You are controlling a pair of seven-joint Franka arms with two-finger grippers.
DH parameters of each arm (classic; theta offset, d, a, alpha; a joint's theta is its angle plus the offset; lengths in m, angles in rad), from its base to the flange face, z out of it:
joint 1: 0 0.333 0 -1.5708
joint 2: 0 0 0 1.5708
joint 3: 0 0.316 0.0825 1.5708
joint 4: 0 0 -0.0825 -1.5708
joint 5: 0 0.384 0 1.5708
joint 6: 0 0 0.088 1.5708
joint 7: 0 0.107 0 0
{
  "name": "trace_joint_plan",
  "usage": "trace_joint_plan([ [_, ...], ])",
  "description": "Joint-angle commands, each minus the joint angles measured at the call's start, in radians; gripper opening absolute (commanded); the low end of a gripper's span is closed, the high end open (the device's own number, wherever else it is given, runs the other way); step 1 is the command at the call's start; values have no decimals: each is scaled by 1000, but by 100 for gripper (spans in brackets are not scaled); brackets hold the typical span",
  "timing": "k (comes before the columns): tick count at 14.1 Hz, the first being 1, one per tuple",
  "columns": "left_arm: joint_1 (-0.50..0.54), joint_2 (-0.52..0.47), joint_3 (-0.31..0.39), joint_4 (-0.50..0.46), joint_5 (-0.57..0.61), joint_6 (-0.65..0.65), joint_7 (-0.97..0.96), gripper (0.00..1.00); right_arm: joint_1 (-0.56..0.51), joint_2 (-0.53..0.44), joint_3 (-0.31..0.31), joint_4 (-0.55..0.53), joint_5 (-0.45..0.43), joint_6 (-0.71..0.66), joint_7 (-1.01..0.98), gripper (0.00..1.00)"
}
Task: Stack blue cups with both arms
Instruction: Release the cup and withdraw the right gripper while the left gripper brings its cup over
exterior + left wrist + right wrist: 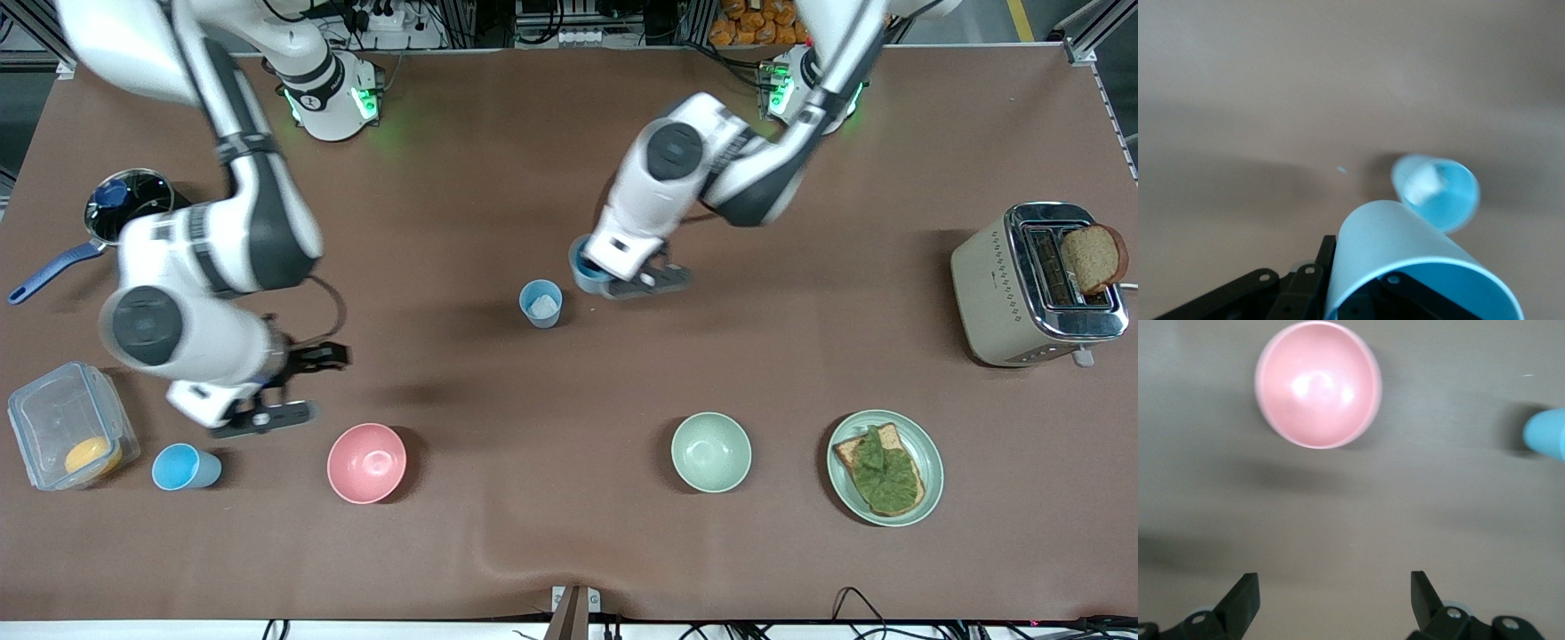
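Pink bowl (366,462): I see it upright near the front edge, toward the right arm's end.
Green bowl (710,452): upright, beside the plate (929,449) carrying leaf-topped toast.
Toaster (1005,293): one bread slice (1090,257) protrudes.
Clear container (53,418): holds something orange.
Lidded pan (142,196): blue handle.

Robotics lab, aluminium framing (1080,44), cabling (382,18), brown-covered test table (533,551)
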Motion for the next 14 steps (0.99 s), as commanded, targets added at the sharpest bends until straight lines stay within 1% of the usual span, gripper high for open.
trace_joint_plan([
  [1, -34, 118, 12, 115, 59, -3, -74, 0, -66, -131, 25, -141, -12, 0, -56, 100],
  [3, -50, 153, 15, 130, 74, 1, -86, 0, -85, -240, 25, -250, -9, 4, -73, 100],
  [4, -50, 176, 17, 167, 74, 1, -86, 0, -103, -280, 26, -286, -9, 4, -85, 100],
  [5, -50, 202, 17, 201, 74, 1, -86, 0, -109, -306, 26, -292, -7, 1, -107, 100],
  [7, -69, 242, 22, 239, 74, 1, -88, 0, -122, -355, 23, -292, -7, -6, -116, 100],
  [11, -74, 253, 28, 241, 74, 3, -92, 0, -155, -440, 23, -300, -7, -37, -118, 100],
  [13, -79, 253, 28, 242, 76, 6, -92, 0, -160, -454, 25, -305, -7, -43, -118, 100],
  [14, -79, 253, 28, 241, 76, 9, -92, 0, -157, -446, 25, -286, -9, -58, -109, 100],
])
